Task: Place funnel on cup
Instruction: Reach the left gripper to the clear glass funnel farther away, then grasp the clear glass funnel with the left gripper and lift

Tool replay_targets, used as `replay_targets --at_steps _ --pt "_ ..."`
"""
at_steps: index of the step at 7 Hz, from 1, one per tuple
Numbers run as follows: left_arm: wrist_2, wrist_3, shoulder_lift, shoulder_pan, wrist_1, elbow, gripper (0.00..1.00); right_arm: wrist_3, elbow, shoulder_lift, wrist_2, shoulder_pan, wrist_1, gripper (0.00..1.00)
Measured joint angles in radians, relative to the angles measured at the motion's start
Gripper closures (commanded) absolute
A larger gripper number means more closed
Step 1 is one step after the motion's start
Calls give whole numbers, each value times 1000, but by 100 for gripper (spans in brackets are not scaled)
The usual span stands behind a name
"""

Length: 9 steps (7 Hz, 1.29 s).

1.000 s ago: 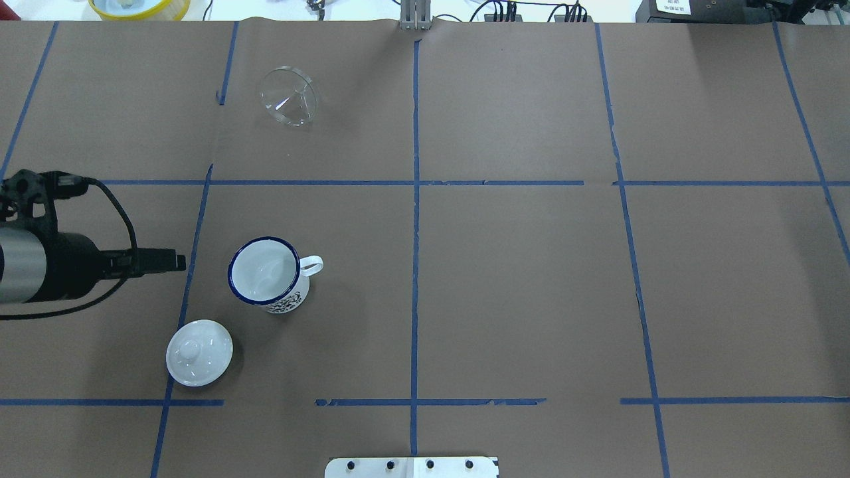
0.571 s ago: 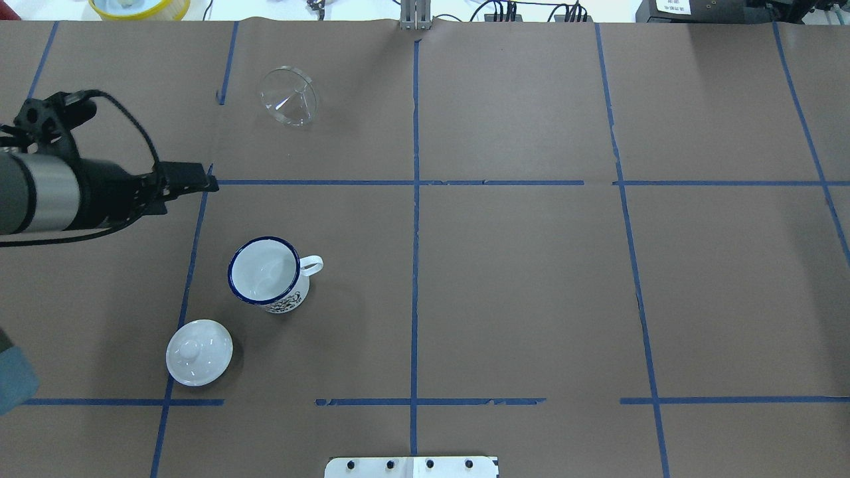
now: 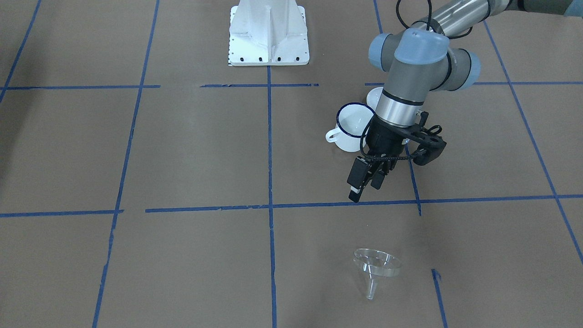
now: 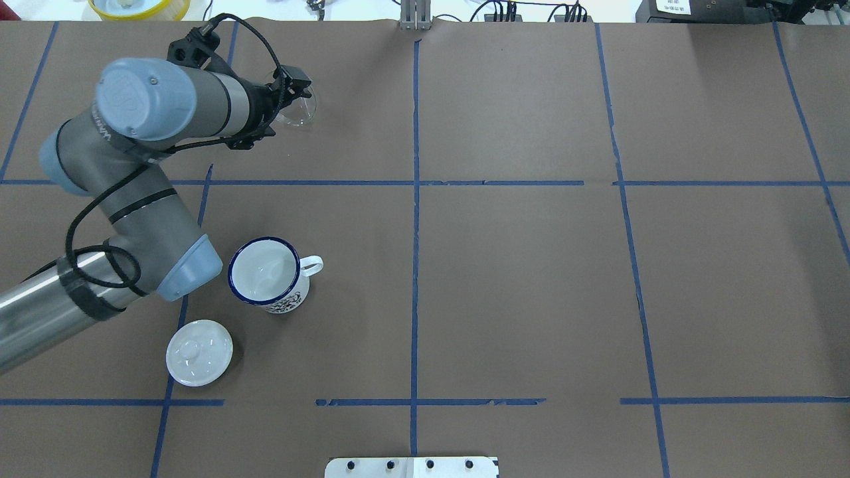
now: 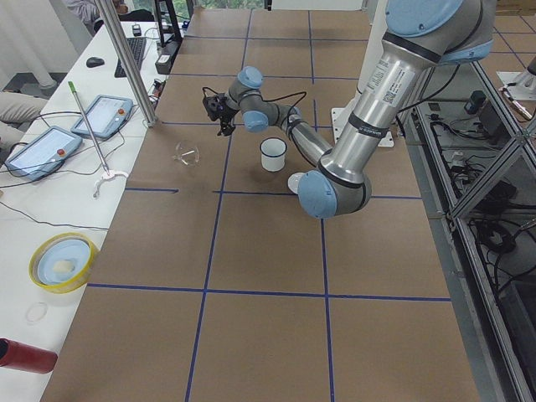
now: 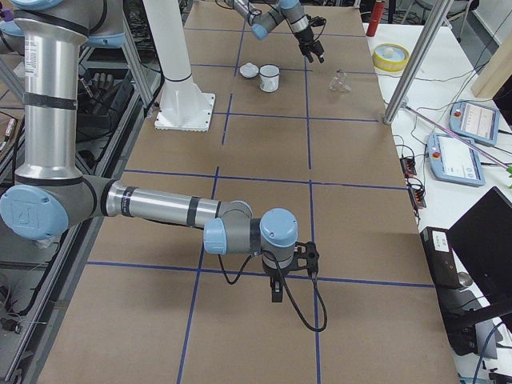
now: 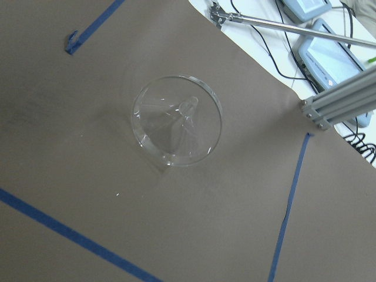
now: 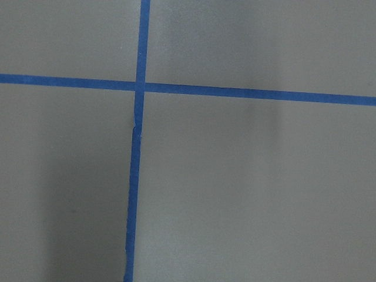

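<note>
The clear funnel (image 4: 302, 113) lies on its side at the far left of the table; it also shows in the front view (image 3: 377, 265) and fills the middle of the left wrist view (image 7: 176, 120). The white cup (image 4: 263, 271) with a dark blue rim stands upright and empty, nearer the robot (image 3: 351, 125). My left gripper (image 3: 365, 187) hangs above the table between the cup and the funnel, touching neither. Its jaws look open and empty. In the overhead view the left gripper (image 4: 294, 81) overlaps the funnel's edge. My right gripper (image 6: 276, 290) shows only in the exterior right view, close up; it is empty, but I cannot tell whether it is open or closed.
A white domed lid (image 4: 199, 352) with a knob lies on the table just left of the cup, nearer the robot. The left arm's elbow (image 4: 182, 269) hangs close beside the cup. A metal post (image 4: 415, 16) stands at the table's far edge.
My left arm has swung from the left edge beside the cup to the far side of the table. Its gripper now hangs by the funnel. Cup, lid and funnel have not moved.
</note>
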Motion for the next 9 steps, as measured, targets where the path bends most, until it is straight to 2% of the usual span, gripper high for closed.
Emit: replay_targets --at_steps 2,3,4,7,9 --pt "97 -79 -78 -10 -173 239 7 0 0 0 0 0 0 0" --pt "110 -95 -109 -16 -225 326 7 0 0 0 0 0 0 0" --pt "115 -104 -142 -20 -281 415 12 0 0 0 0 0 0 0" --pt "118 -118 -196 -34 -333 518 77 0 1 0 0 0 0 0" --pt "117 -120 -205 -42 -340 534 100 0 0 0 0 0 0 0"
